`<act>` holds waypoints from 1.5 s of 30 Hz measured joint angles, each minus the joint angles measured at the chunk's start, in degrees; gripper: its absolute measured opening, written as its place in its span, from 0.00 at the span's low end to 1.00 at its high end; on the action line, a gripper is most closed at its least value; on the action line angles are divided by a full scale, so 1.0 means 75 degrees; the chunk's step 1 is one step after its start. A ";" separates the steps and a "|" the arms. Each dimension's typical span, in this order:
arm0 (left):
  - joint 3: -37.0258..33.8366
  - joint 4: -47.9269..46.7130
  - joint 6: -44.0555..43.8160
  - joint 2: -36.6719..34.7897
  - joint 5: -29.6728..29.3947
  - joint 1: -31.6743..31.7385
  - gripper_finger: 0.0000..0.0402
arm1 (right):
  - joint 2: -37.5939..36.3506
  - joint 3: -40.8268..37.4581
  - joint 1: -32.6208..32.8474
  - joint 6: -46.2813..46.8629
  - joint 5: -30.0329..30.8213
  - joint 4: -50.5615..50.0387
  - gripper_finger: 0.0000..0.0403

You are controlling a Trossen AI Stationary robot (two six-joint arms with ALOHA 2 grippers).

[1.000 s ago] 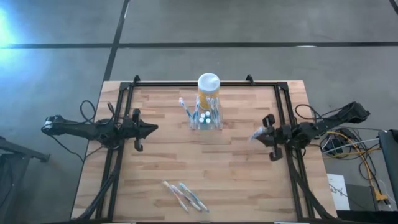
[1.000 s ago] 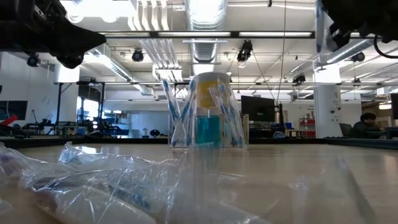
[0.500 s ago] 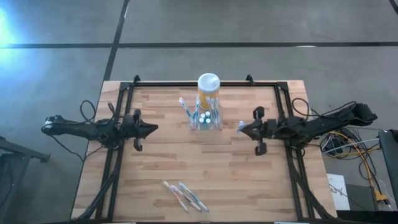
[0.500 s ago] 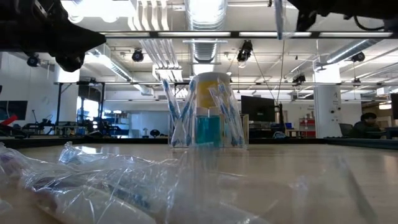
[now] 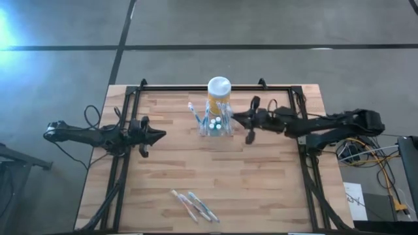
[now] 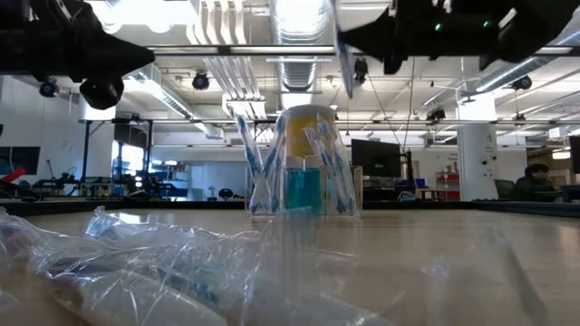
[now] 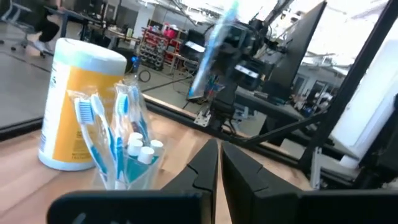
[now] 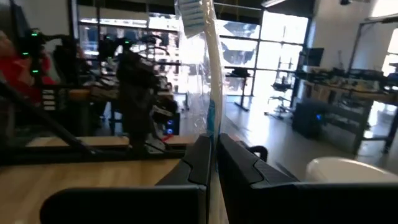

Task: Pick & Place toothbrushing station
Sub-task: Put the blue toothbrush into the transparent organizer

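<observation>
Just right of frame centre from above, the right tool (image 5: 244, 120) pinches a wrapped toothbrush (image 8: 208, 68) beside the toothbrushing station (image 5: 217, 123) at upper middle; misaligned, it could topple that holder. Left tool (image 5: 159, 134) waits closed, empty.

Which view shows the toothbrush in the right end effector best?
The right wrist view: the wrapped toothbrush stands upright between the right end effector fingers. Left wrist and low views show it smaller; the high view barely shows it.
</observation>
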 joint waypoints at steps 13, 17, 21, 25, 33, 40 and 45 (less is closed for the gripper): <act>0.0000 -0.0248 0.1414 0.0053 0.0271 0.0000 0.06 | 0.2943 -0.0285 -0.0485 0.0438 -0.0037 0.3833 0.03; 0.0000 -0.0251 0.1339 0.0053 0.0271 0.0000 0.06 | 0.3547 -0.0452 -0.0488 0.0461 0.0249 0.4523 0.03; 0.0000 -0.0251 0.1337 0.0053 0.0271 0.0000 0.06 | 0.4033 -0.0690 -0.0524 0.0580 0.0418 0.5310 0.03; 0.0000 -0.0253 0.1334 0.0053 0.0271 0.0000 0.06 | 0.4481 -0.0819 -0.0537 0.0662 0.0663 0.5589 0.03; 0.0000 -0.0251 0.1031 0.0053 0.0271 0.0000 0.06 | 0.5128 -0.0801 -0.0549 0.0941 0.1462 0.5653 0.03; 0.0000 -0.0249 0.0955 0.0053 0.0271 0.0000 0.06 | 0.5137 -0.0860 -0.0526 0.1032 0.1686 0.5648 0.03; 0.0000 -0.0251 0.0945 0.0053 0.0271 0.0000 0.06 | 0.5433 -0.0861 -0.0524 0.1199 0.1677 0.5649 0.02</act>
